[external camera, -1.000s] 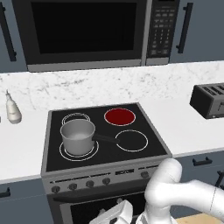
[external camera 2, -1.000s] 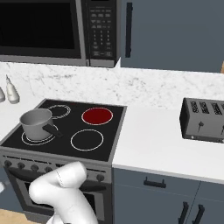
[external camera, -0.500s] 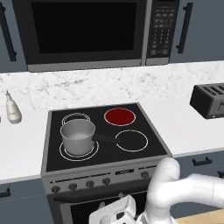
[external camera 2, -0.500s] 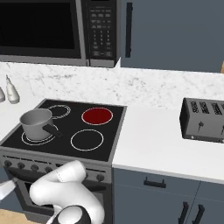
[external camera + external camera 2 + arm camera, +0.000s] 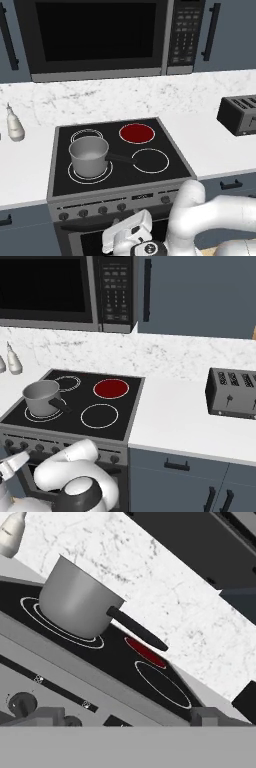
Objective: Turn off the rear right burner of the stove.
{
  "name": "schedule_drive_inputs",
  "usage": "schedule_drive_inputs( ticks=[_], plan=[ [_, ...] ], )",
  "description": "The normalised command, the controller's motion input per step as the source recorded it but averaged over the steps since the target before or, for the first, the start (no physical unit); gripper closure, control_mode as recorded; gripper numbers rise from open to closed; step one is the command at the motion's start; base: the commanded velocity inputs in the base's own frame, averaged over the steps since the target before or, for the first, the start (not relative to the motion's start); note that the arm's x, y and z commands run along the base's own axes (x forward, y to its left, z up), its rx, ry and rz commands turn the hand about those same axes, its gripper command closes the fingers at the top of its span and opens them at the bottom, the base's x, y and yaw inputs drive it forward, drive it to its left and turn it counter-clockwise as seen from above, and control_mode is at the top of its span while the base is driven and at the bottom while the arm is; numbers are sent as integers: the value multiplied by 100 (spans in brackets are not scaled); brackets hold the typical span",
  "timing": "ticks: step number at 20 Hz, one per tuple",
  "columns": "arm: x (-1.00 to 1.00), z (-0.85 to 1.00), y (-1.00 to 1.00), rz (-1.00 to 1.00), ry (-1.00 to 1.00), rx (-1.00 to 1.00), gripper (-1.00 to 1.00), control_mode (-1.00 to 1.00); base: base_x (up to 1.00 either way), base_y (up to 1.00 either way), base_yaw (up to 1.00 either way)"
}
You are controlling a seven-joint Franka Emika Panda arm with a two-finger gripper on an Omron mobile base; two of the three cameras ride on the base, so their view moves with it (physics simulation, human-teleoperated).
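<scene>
Left base view shows the black glass stove [image 5: 150,182] set in the white counter [image 5: 215,145], with its glowing red rear right burner [image 5: 137,133] at the back right corner. The white arm's gripper [image 5: 131,236] hangs low before the row of small dark knobs [image 5: 121,206]. I cannot tell if its fingers are apart. I think it's reaching; next it must find the right knob. No writing can be read.

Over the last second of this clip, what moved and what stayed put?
Only the arm moved: in the left base view the gripper has risen in front of the stove, the elbow staying about where it was. It has taken hold of nothing. The rear right burner still glows red, and the pot, bottle and toaster sit where they were.
</scene>
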Motion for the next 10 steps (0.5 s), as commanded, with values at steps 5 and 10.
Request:
schedule_drive_inputs(
  ticks=[5,10],
  plan=[
    [21,-33,1,5,-1,1,-100,-100,0,0,0],
    [18,-34,16,6,-1,0,-100,-100,0,0,0]
  ],
)
